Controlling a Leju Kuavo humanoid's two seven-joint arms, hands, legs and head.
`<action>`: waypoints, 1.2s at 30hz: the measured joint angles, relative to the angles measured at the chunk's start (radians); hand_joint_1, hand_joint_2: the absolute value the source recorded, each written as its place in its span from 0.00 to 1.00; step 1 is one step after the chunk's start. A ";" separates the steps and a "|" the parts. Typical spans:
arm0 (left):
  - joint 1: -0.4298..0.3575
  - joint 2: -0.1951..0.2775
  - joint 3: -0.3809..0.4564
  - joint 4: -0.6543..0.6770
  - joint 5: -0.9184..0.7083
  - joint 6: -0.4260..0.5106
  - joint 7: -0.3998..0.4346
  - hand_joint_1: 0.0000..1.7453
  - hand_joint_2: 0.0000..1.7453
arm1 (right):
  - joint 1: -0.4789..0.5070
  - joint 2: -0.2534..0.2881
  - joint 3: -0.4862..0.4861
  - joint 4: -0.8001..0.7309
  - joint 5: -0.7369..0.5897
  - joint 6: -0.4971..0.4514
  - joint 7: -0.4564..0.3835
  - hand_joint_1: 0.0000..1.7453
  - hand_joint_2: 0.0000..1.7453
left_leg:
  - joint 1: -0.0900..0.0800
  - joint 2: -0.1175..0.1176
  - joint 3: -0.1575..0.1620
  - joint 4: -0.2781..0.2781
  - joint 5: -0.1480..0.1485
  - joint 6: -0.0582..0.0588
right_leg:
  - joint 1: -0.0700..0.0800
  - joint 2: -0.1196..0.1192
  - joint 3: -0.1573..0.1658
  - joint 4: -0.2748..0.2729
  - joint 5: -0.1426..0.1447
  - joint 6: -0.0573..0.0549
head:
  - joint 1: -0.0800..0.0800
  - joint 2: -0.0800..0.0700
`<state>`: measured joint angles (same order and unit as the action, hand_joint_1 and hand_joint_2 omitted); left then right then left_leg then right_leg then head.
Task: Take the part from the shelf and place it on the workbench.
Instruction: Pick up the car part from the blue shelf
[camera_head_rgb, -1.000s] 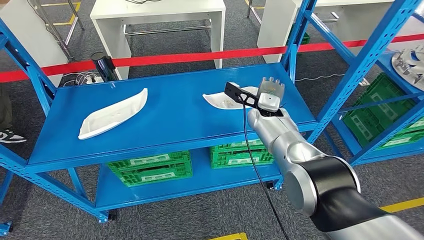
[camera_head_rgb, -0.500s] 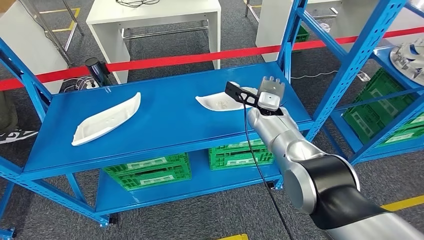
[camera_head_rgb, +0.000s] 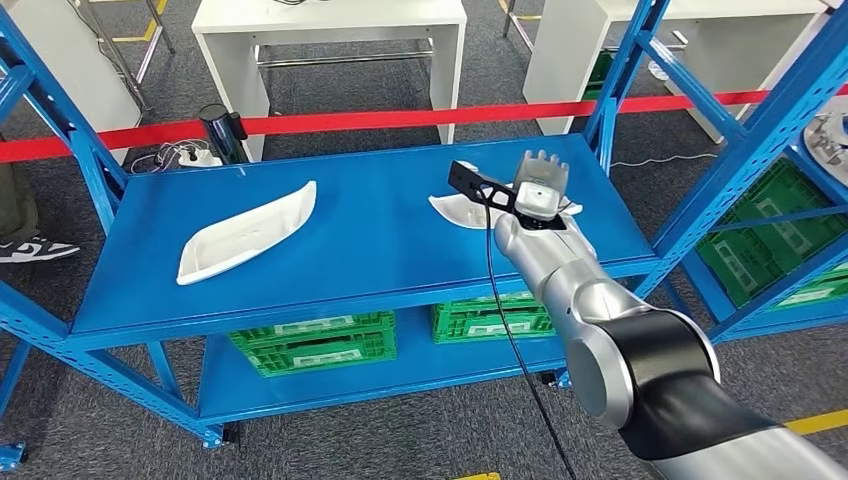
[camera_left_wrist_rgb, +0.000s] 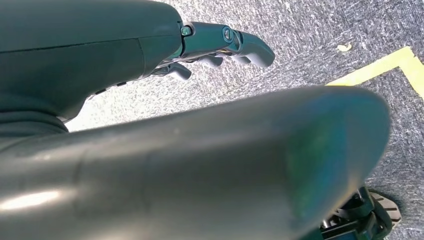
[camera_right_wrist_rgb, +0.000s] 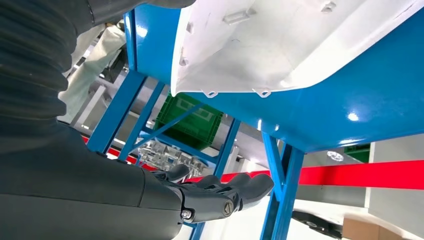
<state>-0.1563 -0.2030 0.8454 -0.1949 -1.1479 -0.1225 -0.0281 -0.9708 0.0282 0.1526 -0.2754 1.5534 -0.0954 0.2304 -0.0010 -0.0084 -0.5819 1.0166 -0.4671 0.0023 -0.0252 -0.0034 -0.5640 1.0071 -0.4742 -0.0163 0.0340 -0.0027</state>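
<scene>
Two white curved shell parts lie on the blue shelf top (camera_head_rgb: 370, 245): one at the left (camera_head_rgb: 245, 230) and one at the right (camera_head_rgb: 455, 210). My right hand (camera_head_rgb: 540, 185) hovers over the right part's near end with its fingers stretched forward and nothing in them. In the right wrist view the same part (camera_right_wrist_rgb: 280, 45) lies on the shelf board close beside my right hand (camera_right_wrist_rgb: 200, 197), which is apart from it. My left hand (camera_left_wrist_rgb: 220, 45) hangs over grey carpet, its fingers loosely extended and empty.
Green crates (camera_head_rgb: 310, 340) (camera_head_rgb: 490, 320) sit on the lower shelf level. A second blue rack (camera_head_rgb: 740, 150) stands close on the right. A red barrier tape (camera_head_rgb: 400, 120) and white tables (camera_head_rgb: 330, 30) lie behind. A person's shoe (camera_head_rgb: 35, 248) is at the far left.
The whole picture has shifted, so the camera moved. My right hand stays over the right white part, empty as before.
</scene>
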 joint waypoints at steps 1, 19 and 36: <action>0.000 0.000 0.000 0.000 0.000 0.000 0.000 0.00 0.00 | 0.000 0.000 0.000 0.000 0.000 0.000 0.000 0.00 1.00 | -0.001 0.000 0.000 0.000 0.000 0.001 | 0.000 0.000 0.002 -0.003 -0.002 0.000 | 0.000 0.000; 0.000 0.000 0.000 0.000 0.002 0.000 0.001 0.00 0.00 | 0.010 -0.001 -0.007 0.000 -0.002 -0.001 0.001 0.00 1.00 | 0.001 0.003 0.006 -0.006 0.002 -0.001 | -0.001 0.001 0.007 -0.011 -0.005 0.042 | 0.000 0.000; 0.000 0.000 0.000 0.000 0.002 0.000 0.008 0.00 0.00 | 0.108 -0.007 -0.077 0.000 -0.022 -0.024 0.004 0.00 1.00 | 0.001 0.002 0.007 -0.007 0.003 -0.002 | -0.001 0.001 0.007 -0.011 -0.005 0.042 | 0.000 0.000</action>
<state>-0.1563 -0.2029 0.8454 -0.1949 -1.1456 -0.1225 -0.0205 -0.8633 0.0210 0.0754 -0.2754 1.5316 -0.1198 0.2349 -0.0002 -0.0060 -0.5754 1.0100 -0.4645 0.0003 -0.0264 -0.0028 -0.5566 0.9962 -0.4794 0.0253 0.0340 -0.0027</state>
